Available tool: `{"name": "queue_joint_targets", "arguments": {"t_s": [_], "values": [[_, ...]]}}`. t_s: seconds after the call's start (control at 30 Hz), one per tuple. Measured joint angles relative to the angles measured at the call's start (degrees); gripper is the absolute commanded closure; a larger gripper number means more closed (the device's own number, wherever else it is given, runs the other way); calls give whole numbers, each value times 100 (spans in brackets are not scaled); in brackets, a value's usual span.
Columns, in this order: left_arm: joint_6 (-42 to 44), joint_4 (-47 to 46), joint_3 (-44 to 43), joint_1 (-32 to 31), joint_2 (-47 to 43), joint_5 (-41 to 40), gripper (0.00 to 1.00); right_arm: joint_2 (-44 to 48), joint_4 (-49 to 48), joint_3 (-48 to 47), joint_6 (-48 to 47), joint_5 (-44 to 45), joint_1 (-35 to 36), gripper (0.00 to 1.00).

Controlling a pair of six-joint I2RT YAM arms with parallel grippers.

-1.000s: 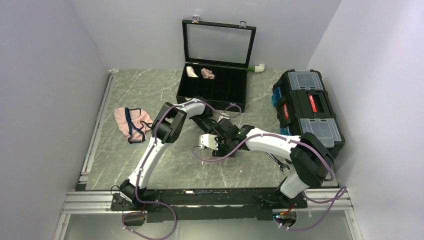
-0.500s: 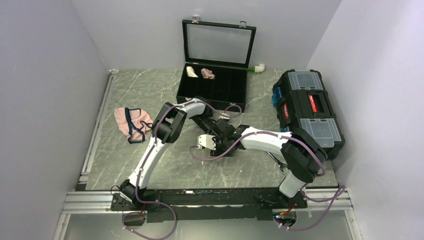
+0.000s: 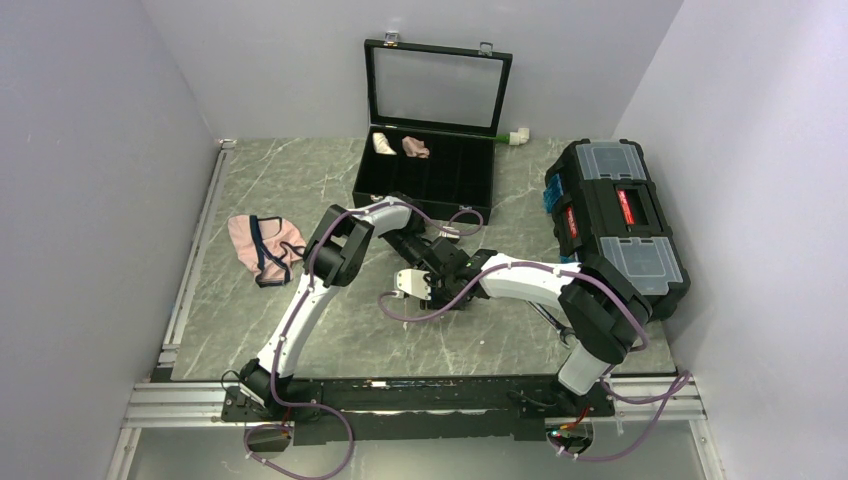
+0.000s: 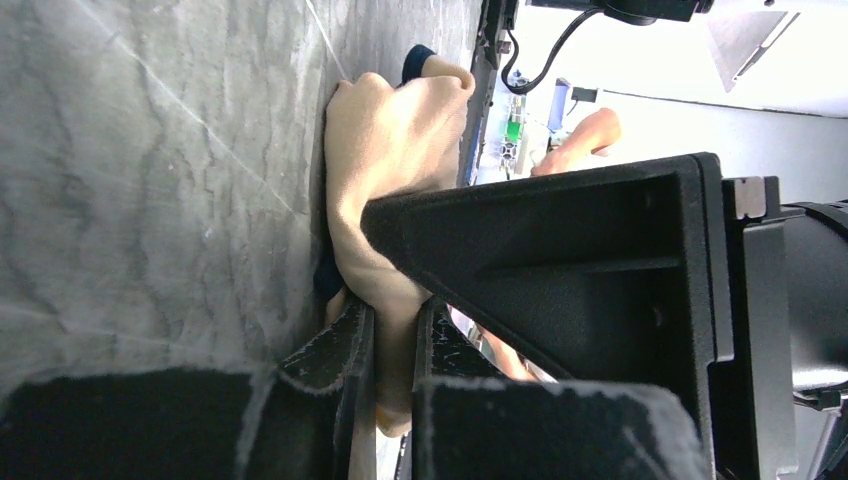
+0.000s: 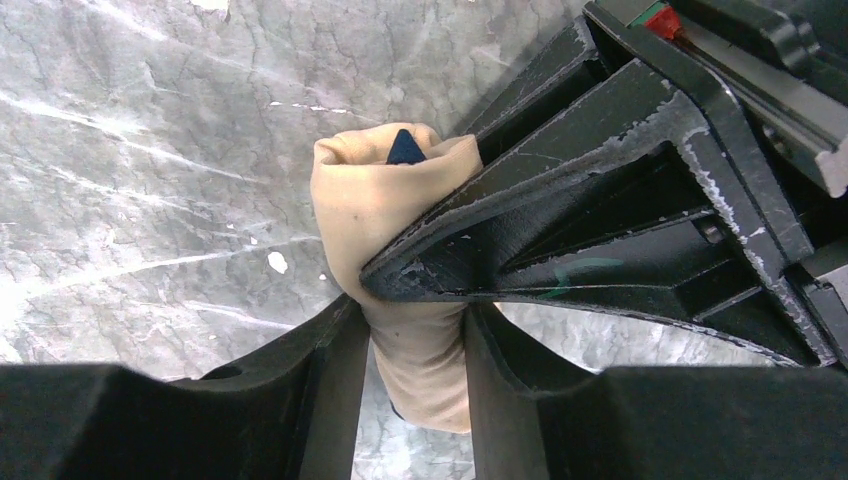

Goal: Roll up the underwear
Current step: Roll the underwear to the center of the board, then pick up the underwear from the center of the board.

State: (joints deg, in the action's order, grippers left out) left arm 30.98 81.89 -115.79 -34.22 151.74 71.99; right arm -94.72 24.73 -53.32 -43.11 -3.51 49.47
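- Both claws are closed on the underwear [image 5: 370,210]. The right gripper [image 5: 415,345] is clamped around the near end of the tan bundle, and the left gripper [image 4: 395,335] is pinched almost shut on a thinner fold of it.
- The underwear is held between the two claws, down against the table [image 5: 150,150]. It is already gathered into a short thick roll, with a bit of navy edging shown at its far end.
- The rolling is judged to be close to its end. For the next move, one claw must be opened gently, so that the roll is not sprung open.
- The fingers of the two claws are crossed and touching, so a knock between them is to be feared.
- Well to the left of the claws the pink underwear [image 3: 262,245] is seen. Beyond them is the open black case [image 3: 425,185], and to the right is the toolbox [image 3: 615,225].
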Motion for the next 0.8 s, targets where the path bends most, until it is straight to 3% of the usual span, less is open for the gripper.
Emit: {"name": "queue_joint_targets", "arguments": {"t_s": [0.17,0.3,0.47,0.8], "values": [[-9,0,0,0,0,-2,99,-11,4,0,7,0,0,85],[-13,-4,2,2,0,-4,86,-26,26,-15,26,-13,-4,100],[-26,-203,262,31,-136,-15,64,-87,133,-109,92,-164,-35,100],[-149,-601,931,155,-629,-199,51,-90,273,-186,376,-872,-269,100]]}}
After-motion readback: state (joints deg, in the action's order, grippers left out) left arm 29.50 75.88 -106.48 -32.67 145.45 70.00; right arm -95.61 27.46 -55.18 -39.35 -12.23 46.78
